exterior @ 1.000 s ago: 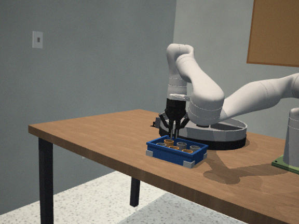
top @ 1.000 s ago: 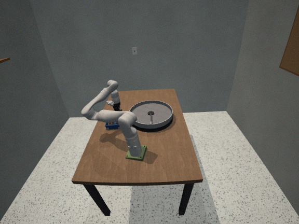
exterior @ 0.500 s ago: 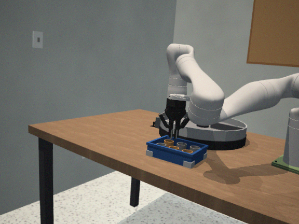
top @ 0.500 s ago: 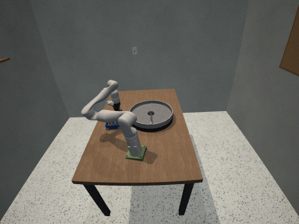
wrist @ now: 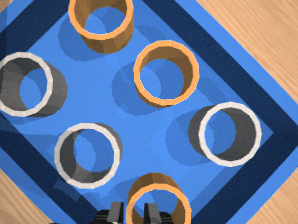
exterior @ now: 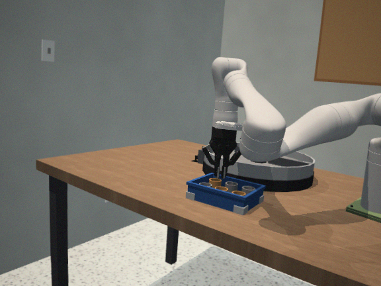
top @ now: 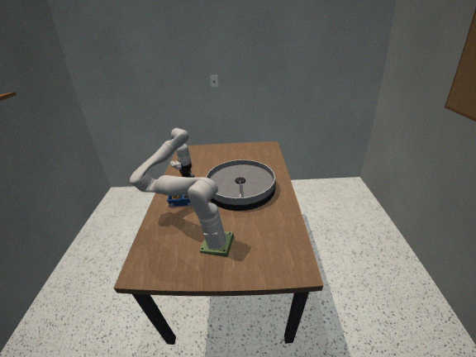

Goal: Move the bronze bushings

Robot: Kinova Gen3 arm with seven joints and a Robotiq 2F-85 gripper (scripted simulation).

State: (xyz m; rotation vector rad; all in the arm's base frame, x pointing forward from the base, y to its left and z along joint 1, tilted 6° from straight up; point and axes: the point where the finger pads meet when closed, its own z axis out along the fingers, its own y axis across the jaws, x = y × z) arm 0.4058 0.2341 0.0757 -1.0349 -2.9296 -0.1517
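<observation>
Hand (top: 190,175) (exterior: 221,173) (wrist: 134,212) narrow but parted, nothing gripped, above near bronze bushing (exterior: 215,184) (wrist: 158,186), upright in crate (top: 178,203) (exterior: 215,198) (wrist: 242,60). Fingers look set to straddle its wall. Best: descend plumb, one pad inside, pinch, lift straight over rim.

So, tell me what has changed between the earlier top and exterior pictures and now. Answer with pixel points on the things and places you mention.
Nothing visibly changed: no visible move, nothing taken hold of or let go. The end effector (top: 188,174) (exterior: 221,173) (wrist: 134,213) is as it was, empty, over the blue crate (top: 178,202) (exterior: 215,198) (wrist: 245,59). The bushings in it and the turntable (top: 240,200) (exterior: 291,173) look the same too.
</observation>
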